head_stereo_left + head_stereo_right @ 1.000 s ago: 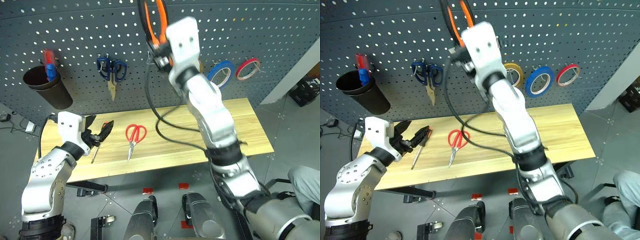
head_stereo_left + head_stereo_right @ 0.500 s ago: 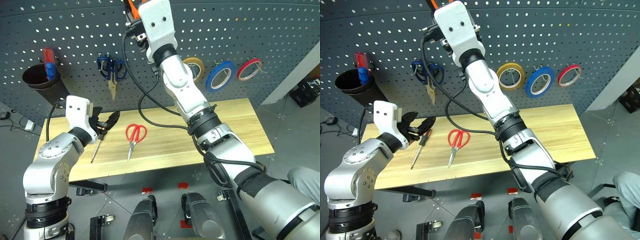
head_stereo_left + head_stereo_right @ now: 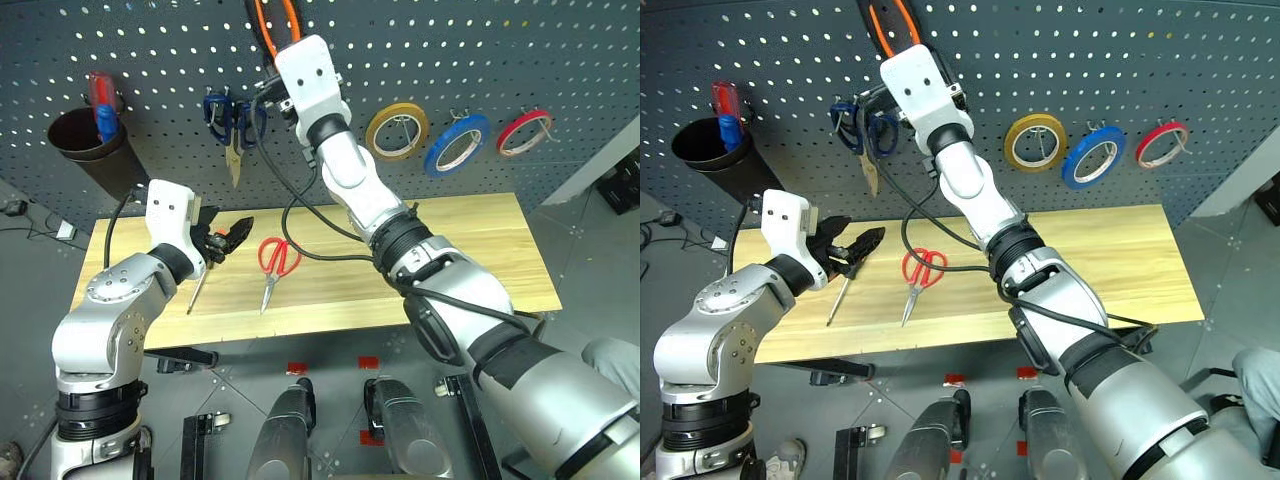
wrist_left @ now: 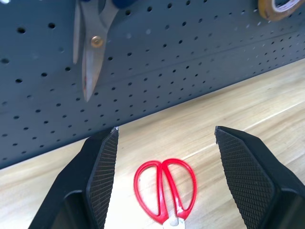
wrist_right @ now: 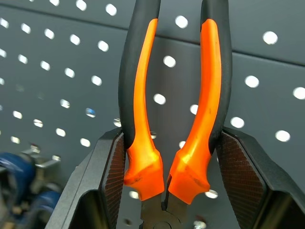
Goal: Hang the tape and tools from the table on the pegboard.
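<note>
The orange-handled pliers [image 5: 174,109], clamped in the right gripper [image 5: 167,188], now sit lower and leftward at the frame's top against the dark grey perforated pegboard [image 3: 560,60], nearly hung, while the left gripper [image 4: 164,176] gapes empty.

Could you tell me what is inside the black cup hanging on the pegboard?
Inside the black cup on the pegboard stand a red handle and a blue one. Their lower parts are hidden by the cup's wall, so what tools they belong to cannot be told.

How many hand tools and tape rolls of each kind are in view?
Tape rolls: 3, yellow, blue, red
Scissors: 2, red-handled, blue-handled
Pliers: 1
Screwdrivers: 1 on the table
Total: 7
</note>
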Available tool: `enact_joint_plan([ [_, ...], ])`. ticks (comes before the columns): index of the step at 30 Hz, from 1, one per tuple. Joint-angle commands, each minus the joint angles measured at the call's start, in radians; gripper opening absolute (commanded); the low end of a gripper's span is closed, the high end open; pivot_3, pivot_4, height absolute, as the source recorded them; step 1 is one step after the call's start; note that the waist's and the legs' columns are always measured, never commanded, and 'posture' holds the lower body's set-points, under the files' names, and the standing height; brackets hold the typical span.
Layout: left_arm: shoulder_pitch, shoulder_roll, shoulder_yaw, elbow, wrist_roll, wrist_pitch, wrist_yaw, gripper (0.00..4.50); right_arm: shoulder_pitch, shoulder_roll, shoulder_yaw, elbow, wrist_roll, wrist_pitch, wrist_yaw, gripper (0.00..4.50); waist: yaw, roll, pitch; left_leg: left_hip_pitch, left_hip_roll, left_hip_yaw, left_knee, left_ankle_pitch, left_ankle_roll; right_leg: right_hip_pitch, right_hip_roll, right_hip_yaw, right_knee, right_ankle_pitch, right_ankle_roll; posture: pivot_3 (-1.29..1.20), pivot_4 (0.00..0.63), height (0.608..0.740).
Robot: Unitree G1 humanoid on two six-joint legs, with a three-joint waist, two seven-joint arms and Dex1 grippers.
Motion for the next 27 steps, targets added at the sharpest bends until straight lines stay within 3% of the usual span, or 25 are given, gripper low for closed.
enact_joint_plan([
  [1, -0.012, 0.026, 0.004, -0.019, -0.005, -0.018, -0.023, 3.40, -0.074, -0.035, -0.030, -0.029, 0.000, -0.044, -0.027, 2.55, 0.001, 0.000, 0.002, 0.000, 0.000, 0.000, 0.000, 0.000, 0.000, 0.000, 0.000, 0.000, 0.000, 0.000, 0.000, -0.06, 0.377, 0.740],
  [22, -0.028, 0.014, -0.036, 0.007, 0.008, -0.053, -0.051, 3.40, 0.065, -0.057, -0.002, -0.013, -0.079, -0.045, -0.085, 2.55, 0.000, 0.000, 0.019, 0.000, 0.000, 0.000, 0.000, 0.000, 0.000, 0.000, 0.000, 0.000, 0.001, 0.000, 0.000, -0.07, 0.386, 0.740],
  [27, -0.028, 0.007, -0.049, 0.020, 0.015, -0.069, -0.050, 3.40, 0.087, -0.040, -0.028, -0.021, -0.040, 0.011, -0.058, 2.55, 0.000, 0.000, 0.020, 0.000, 0.000, 0.000, 0.000, 0.000, 0.000, 0.000, 0.000, 0.000, 0.000, 0.000, 0.000, -0.09, 0.380, 0.740],
])
